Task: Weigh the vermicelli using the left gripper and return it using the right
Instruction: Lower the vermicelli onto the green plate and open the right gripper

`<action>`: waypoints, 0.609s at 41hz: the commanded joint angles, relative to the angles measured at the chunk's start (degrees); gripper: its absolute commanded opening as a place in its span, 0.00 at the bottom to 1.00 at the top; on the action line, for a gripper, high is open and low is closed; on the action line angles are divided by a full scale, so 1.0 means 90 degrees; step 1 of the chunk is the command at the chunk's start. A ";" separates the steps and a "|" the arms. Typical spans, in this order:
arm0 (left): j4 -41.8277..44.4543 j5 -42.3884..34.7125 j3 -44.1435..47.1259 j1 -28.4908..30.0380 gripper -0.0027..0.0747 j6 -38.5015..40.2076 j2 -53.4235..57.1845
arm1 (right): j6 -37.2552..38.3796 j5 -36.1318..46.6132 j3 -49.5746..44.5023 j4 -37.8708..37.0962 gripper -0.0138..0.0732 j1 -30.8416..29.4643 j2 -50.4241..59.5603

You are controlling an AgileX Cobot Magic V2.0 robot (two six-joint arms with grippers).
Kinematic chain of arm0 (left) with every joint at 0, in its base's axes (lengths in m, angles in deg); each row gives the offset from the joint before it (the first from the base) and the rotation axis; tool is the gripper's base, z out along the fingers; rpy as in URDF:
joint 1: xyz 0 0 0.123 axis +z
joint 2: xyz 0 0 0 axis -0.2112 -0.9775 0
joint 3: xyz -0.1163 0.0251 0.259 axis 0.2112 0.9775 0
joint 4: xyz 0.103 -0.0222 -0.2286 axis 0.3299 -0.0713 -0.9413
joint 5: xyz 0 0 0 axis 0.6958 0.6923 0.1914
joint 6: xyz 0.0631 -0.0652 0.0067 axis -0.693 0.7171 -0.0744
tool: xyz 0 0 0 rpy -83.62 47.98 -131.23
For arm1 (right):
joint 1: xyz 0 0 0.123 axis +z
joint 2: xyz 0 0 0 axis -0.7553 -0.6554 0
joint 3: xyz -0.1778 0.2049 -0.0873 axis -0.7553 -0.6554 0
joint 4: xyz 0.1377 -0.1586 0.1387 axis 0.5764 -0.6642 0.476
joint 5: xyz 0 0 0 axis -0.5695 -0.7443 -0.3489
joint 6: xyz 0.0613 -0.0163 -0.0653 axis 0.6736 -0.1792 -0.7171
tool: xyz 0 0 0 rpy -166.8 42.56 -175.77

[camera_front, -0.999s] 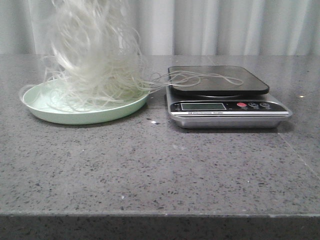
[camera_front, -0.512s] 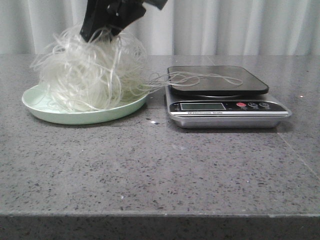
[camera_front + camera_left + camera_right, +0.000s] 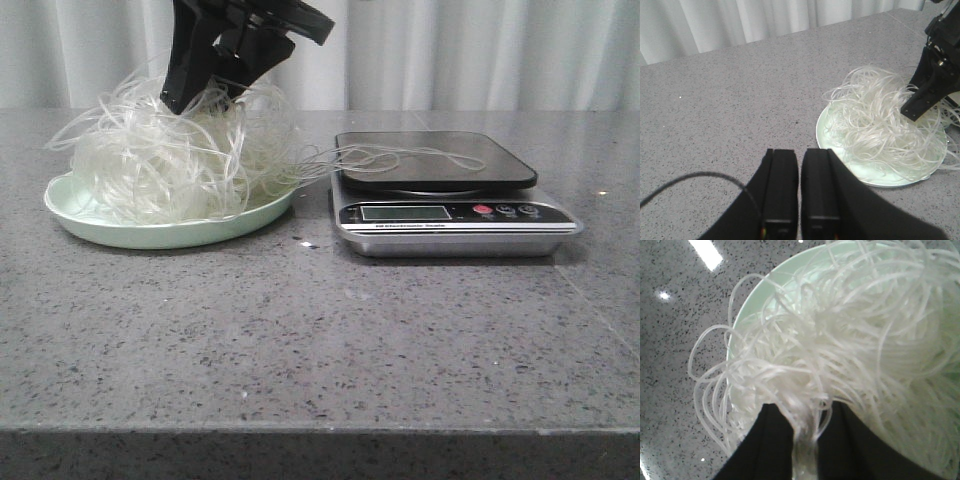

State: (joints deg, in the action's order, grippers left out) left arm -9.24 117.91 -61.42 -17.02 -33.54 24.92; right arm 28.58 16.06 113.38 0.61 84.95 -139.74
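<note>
Nearest the camera in the front view is a bare stretch of grey speckled tabletop [image 3: 320, 340]. Beyond it, at about 3 o'clock from the plate, sits the kitchen scale [image 3: 450, 195], its dark platform holding only a few stray strands that trail over from the heap.

At about 9 o'clock from the scale stands the pale green plate [image 3: 160, 232], and the noodles [image 3: 180, 160] now sit heaped on it. A second ago the mass hung tall and stretched above the plate with no claw in view; half a second ago the right claw [image 3: 195, 98] had come down into view, and now the heap has settled lower and wider, resting on the plate.

The right claw is pinching a tuft of strands at the top of the heap; the right wrist view shows noodles caught between its fingers [image 3: 765, 440]. The left claw [image 3: 800, 165] is pressed together, holds nothing, and hovers well apart from the plate.

I judge the return step nearly done: the noodles are back on the plate, and what remains is to let go and clear the strays off the scale.
</note>
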 commanded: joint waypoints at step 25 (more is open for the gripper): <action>0.0078 -0.0449 -0.0154 -0.0003 0.22 0.0065 -0.0007 | -0.0031 0.0022 0.0213 0.0185 0.54 -0.0414 0.1053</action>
State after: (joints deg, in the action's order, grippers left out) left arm -9.24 117.91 -61.42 -17.02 -33.54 24.92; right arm 28.58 15.24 113.38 0.66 82.94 -135.06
